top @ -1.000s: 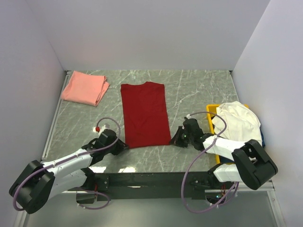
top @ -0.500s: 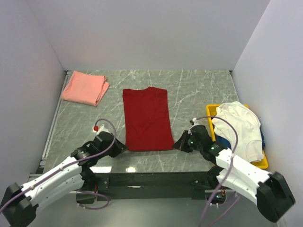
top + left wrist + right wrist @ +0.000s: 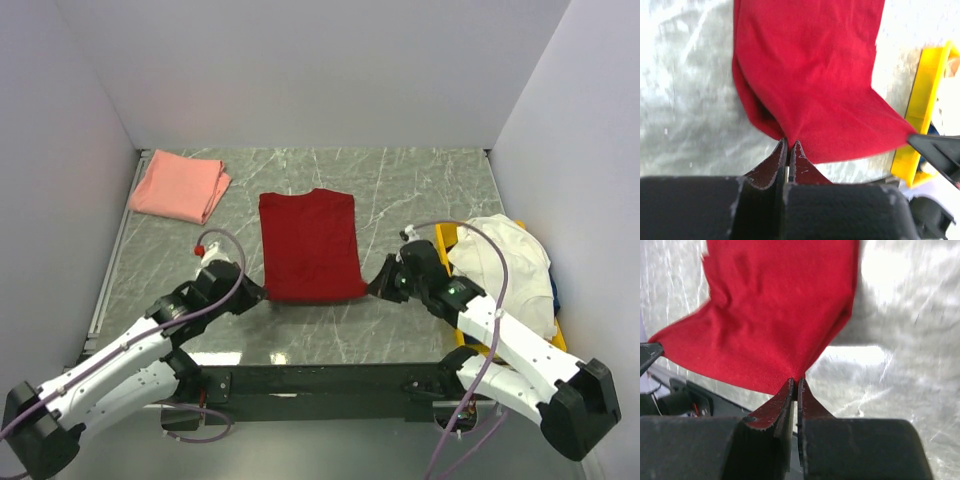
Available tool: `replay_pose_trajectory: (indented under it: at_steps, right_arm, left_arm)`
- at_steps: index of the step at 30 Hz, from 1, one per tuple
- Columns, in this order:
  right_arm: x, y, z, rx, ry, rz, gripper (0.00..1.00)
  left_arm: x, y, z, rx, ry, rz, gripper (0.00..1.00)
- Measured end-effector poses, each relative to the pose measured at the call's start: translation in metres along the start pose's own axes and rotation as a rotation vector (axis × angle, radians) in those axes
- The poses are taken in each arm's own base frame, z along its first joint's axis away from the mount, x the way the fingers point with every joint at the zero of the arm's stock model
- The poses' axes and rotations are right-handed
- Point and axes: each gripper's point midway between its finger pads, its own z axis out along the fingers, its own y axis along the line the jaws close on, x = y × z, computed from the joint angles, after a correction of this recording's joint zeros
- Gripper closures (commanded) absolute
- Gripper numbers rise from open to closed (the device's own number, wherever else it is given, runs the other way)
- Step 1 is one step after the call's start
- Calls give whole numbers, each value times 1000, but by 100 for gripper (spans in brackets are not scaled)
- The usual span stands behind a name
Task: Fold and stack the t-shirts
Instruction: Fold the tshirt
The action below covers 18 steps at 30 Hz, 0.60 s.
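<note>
Both arms reached low and forward from the near edge, angled inward toward the middle of the counter (image 3: pixel 420 190). The left fingers (image 3: pixel 783 150) were pressed together on the near left corner of the deep red t-shirt (image 3: pixel 310 245). The right fingers (image 3: pixel 789 390) were clamped the same way on its near right corner. The hem sagged between them, raised well off the marble, while the collar end lay flat toward the far edge. The salmon pink t-shirt (image 3: pixel 180 186) lay folded at the far left corner. The cream white t-shirt (image 3: pixel 505 260) was heaped on the yellow tray (image 3: pixel 446 232) by the right edge.
</note>
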Motion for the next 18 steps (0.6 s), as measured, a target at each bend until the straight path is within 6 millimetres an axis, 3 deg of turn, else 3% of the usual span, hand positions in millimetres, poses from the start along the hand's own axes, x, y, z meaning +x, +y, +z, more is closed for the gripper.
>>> replay_pose_trajectory:
  at_steps: [3, 6, 11, 18]
  right_arm:
    - [-30, 19, -1, 13, -34, -26, 100]
    - [-62, 34, 7, 30, -59, -41, 100]
    - [-116, 43, 33, 76, -72, -29, 100]
    - [-189, 52, 76, 93, -62, -9, 100]
  left_arm:
    - [-18, -10, 9, -21, -29, 8, 100]
    - [-50, -19, 20, -35, -73, -9, 100]
    - [-100, -38, 44, -47, -123, -24, 100]
    - [-156, -53, 94, -75, -120, -40, 100]
